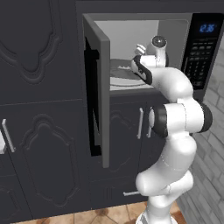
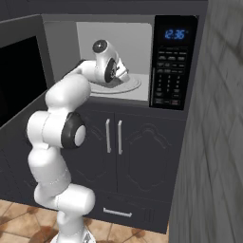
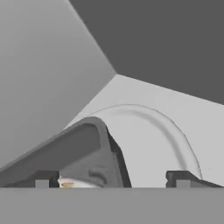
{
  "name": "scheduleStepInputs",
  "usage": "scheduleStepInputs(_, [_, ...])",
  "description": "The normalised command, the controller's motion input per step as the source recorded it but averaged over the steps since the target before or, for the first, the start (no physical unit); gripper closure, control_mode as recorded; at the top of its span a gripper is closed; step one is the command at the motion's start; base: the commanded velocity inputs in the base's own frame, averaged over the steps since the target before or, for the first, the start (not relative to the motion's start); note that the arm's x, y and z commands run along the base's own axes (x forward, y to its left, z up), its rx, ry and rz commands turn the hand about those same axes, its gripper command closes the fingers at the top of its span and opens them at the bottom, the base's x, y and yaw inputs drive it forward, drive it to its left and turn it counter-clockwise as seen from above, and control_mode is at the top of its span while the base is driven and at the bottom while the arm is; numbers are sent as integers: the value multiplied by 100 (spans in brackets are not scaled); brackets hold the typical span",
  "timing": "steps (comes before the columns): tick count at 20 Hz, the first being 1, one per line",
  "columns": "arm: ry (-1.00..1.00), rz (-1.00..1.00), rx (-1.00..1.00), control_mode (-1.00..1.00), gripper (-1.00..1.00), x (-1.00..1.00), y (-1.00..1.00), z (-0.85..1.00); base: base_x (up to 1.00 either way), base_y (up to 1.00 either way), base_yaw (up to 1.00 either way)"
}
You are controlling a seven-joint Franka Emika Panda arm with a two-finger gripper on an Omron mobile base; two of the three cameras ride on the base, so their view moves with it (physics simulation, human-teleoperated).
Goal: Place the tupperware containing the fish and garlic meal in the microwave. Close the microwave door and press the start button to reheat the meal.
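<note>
tupperware (image 3: 65, 153) on turntable (image 3: 148, 144) w/ food, microwave (image 1: 175, 26) open

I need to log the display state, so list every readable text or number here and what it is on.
"12:36" in blue digits: display at the top of the microwave control panel, read in the right base view.
The same display in the left base view: also "12:36".
Keypad buttons below the display: labels too small to read.
Nothing else readable.
</note>
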Motion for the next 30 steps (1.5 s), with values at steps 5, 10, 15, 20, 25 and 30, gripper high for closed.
scheduleStepInputs(5, [-10, 0, 0, -100, -100, -100, 0, 0, 0, 0, 0])
scheduleStepInputs(10, [-15, 7, -8, -100, -100, -100, 0, 50, 0, 0, 0])
scheduleStepInputs(15, [-4, 20, -16, -100, -100, -100, -6, 76, 0, 0, 0])
scheduleStepInputs(20, [0, 29, -30, -100, -100, -100, 0, 41, 0, 0, 0])
scheduleStepInputs(25, [0, 28, -37, -100, -100, -100, 0, 7, 0, 0, 0])
scheduleStepInputs(30, [0, 27, -40, -100, -100, -100, 19, 1, 0, 0, 0])
